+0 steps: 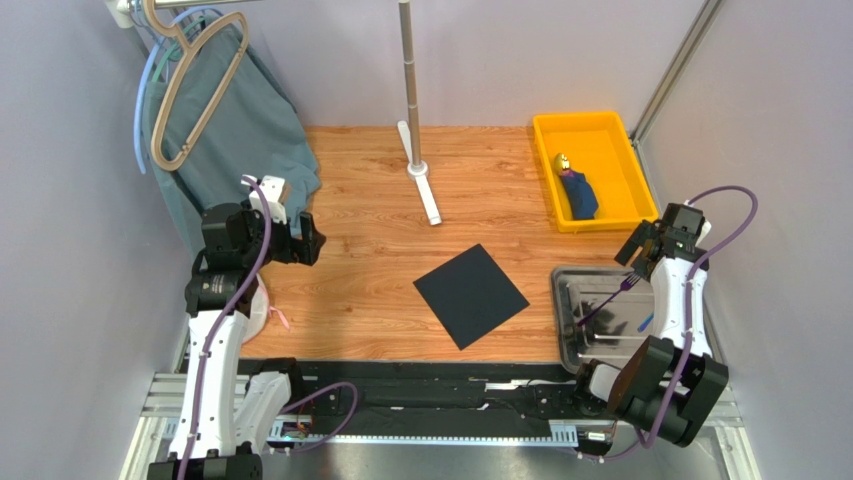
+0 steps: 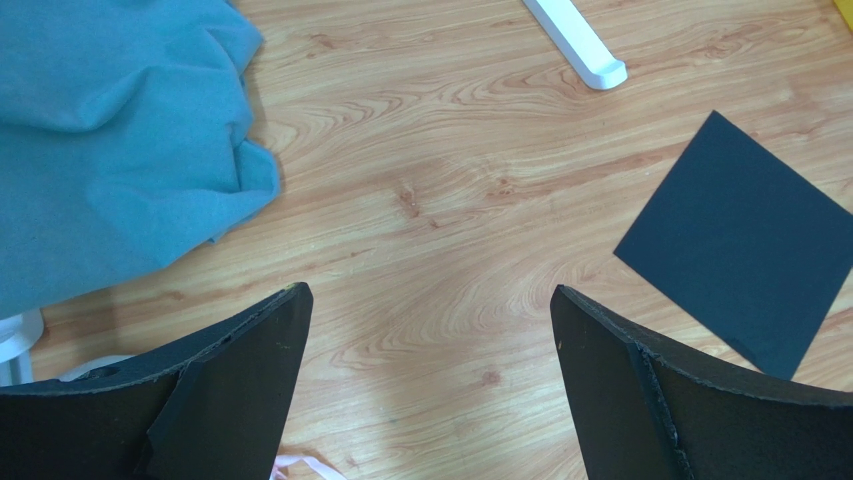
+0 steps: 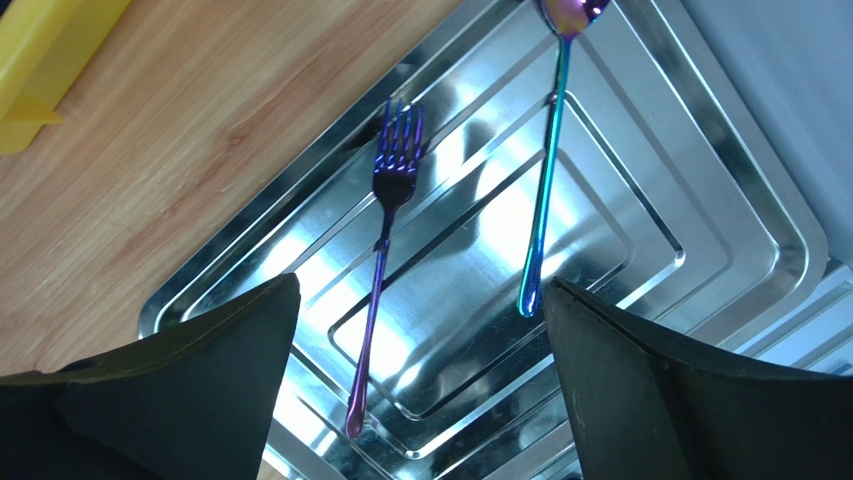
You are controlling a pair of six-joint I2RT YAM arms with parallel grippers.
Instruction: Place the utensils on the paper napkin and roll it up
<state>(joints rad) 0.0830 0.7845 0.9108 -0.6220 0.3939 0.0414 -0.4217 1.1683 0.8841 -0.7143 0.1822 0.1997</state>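
The paper napkin (image 1: 471, 296) lies flat and bare on the counter (image 1: 370, 200), well apart from the fork (image 3: 385, 250) and spoon (image 3: 546, 170) in the steel tray (image 3: 721, 170), whose thin handles could skid on slick metal under a pinch; the right end effector (image 3: 420, 290) hovers over them spread wide and empty, as is the left end effector (image 2: 431, 295).

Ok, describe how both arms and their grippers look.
The left arm and right arm have white links, black joint housings and a looping purple cable each. The left gripper and right gripper are black, with two broad, matte wedge-shaped fingers.
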